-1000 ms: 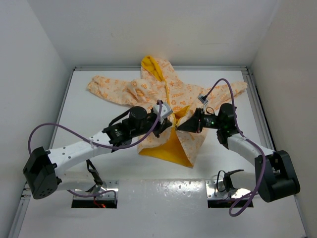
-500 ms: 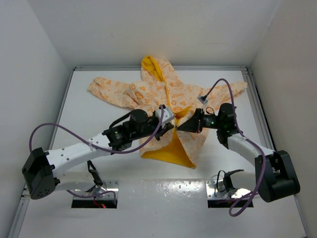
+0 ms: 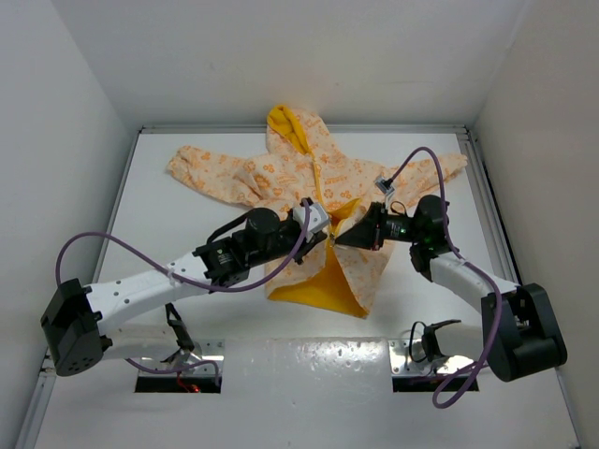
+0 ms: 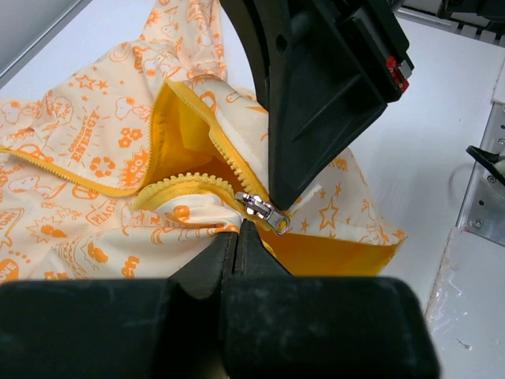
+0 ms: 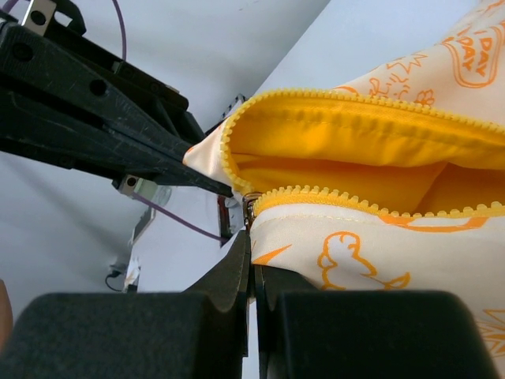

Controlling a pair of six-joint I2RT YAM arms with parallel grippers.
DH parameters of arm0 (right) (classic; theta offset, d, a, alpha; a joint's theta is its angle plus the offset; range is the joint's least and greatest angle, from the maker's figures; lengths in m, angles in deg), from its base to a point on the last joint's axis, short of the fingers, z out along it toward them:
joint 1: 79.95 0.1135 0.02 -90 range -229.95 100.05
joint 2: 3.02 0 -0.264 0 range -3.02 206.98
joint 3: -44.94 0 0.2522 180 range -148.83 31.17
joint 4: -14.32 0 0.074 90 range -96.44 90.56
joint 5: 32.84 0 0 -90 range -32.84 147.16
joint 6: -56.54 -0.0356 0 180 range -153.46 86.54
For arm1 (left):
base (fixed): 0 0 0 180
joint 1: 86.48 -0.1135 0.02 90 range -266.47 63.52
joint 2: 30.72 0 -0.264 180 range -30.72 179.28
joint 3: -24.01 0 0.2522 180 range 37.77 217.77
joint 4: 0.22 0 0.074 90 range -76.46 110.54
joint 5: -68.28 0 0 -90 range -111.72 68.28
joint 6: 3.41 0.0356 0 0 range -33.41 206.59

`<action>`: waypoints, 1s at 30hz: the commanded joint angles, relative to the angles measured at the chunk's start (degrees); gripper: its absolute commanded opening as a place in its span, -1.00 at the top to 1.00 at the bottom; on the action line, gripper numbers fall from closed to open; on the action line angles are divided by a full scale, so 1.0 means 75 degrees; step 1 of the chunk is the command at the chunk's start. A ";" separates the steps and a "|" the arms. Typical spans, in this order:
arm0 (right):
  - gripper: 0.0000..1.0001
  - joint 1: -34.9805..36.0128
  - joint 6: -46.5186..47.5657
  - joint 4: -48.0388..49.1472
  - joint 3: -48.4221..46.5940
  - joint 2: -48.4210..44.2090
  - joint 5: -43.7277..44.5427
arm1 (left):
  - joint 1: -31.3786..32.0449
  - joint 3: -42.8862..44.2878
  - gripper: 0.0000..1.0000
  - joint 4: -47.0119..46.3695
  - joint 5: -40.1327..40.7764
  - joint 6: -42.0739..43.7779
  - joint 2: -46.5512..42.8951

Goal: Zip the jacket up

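Note:
The jacket [image 3: 281,173] lies spread on the white table, hood away from me, with the lower front open and the yellow lining [image 3: 328,281] showing. My left gripper [image 3: 323,234] is shut on the jacket's left front edge just below the silver zipper slider [image 4: 263,212]. My right gripper [image 3: 343,238] is shut on the right front edge at the zipper's bottom end. In the left wrist view my left gripper [image 4: 241,229] pinches cream fabric [image 4: 71,150], with the right gripper's black fingers [image 4: 316,95] just opposite. In the right wrist view my right gripper [image 5: 252,246] pinches the front edge at the zipper.
White walls close in the table on three sides, with a raised rim [image 3: 131,178] along the left. Metal mounting plates [image 3: 178,360] sit at the near edge. Purple cables [image 3: 416,154] loop off both arms. The sleeves reach toward both back corners.
The left gripper has shifted slightly right and toward the right gripper, carrying the jacket's edge with it. The lower front flap has moved a little right. The right arm has barely moved.

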 commanded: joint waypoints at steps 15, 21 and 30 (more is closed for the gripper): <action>1.00 -0.0010 0.0300 0.0800 -0.0031 -0.0209 -0.0530 | -0.0340 -0.0315 1.00 -0.0621 -0.2119 -0.0513 -0.0408; 1.00 -0.0057 0.0324 0.1034 0.0051 -0.0267 -0.0506 | -0.0715 -0.0315 1.00 -0.0691 -0.2494 -0.1005 -0.0408; 1.00 -0.0080 0.0242 0.1304 0.0051 -0.0314 -0.0460 | -0.1101 -0.0315 1.00 -0.0691 -0.2647 -0.1697 -0.0103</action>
